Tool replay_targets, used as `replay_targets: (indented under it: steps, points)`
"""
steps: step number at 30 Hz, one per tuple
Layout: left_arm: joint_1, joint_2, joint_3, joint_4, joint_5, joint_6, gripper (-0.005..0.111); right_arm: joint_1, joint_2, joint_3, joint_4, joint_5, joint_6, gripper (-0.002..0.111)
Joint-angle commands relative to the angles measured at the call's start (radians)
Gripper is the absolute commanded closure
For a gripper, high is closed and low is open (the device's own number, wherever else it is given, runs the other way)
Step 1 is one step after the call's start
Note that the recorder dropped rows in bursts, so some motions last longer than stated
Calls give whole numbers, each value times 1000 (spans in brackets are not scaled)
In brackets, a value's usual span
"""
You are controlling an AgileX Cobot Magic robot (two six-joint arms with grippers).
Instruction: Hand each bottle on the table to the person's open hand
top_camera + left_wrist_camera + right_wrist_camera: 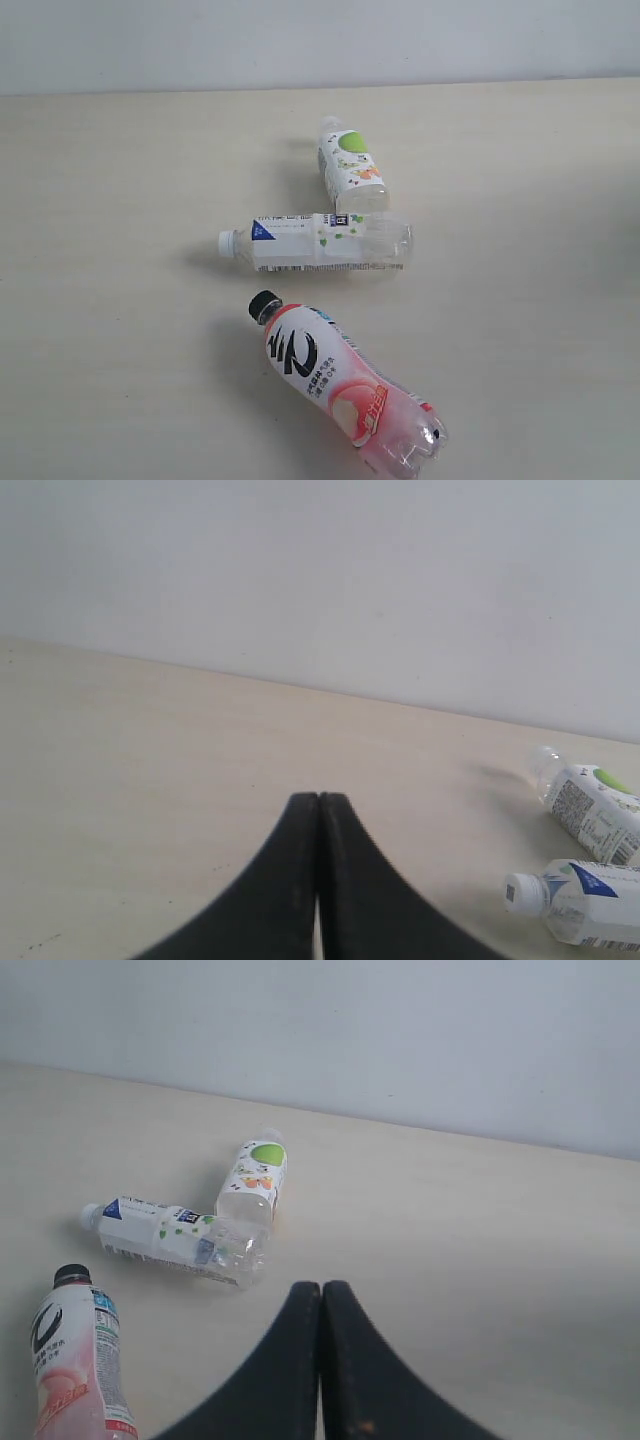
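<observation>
1. The left end effector (318,800) is closed, its two black fingers (285,880) pressed flat together with nothing between them.
2. The right end effector (321,1288) is closed the same way, empty.
3. Each pair of fingers curves from a broad base to a narrow tip.

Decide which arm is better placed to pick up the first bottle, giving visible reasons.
Probably the right: its wrist view takes in the pink-labelled bottle, blue-labelled bottle and green-labelled bottle; the left's catches only two at its edge. The right gripper and left gripper are both shut.
</observation>
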Motion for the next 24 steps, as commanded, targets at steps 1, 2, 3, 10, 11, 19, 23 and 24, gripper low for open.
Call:
replay_targets:
  steps: [1,2,3,10,11,19,23,24]
  points:
    - [2,-7,4,-6,-4,0,107,-2,-4,2,3,-2,-5,108]
    - [2,-7,4,-6,-4,0,107,-2,-4,2,3,-2,-5,108]
    - [2,-7,4,-6,-4,0,107,-2,-4,2,3,-2,-5,108]
    - [2,-7,4,-6,-4,0,107,-2,-4,2,3,-2,-5,108]
    - [2,-7,4,-6,-4,0,107,-2,-4,2,3,-1,-3,108]
    - [2,-7,4,-6,-4,0,107,-2,-4,2,3,-1,-3,108]
    - [2,-7,4,-6,-4,0,107,-2,-4,2,3,-25,-4,108]
    - [2,-7,4,-6,-4,0,107,-2,-4,2,3,-47,-4,108]
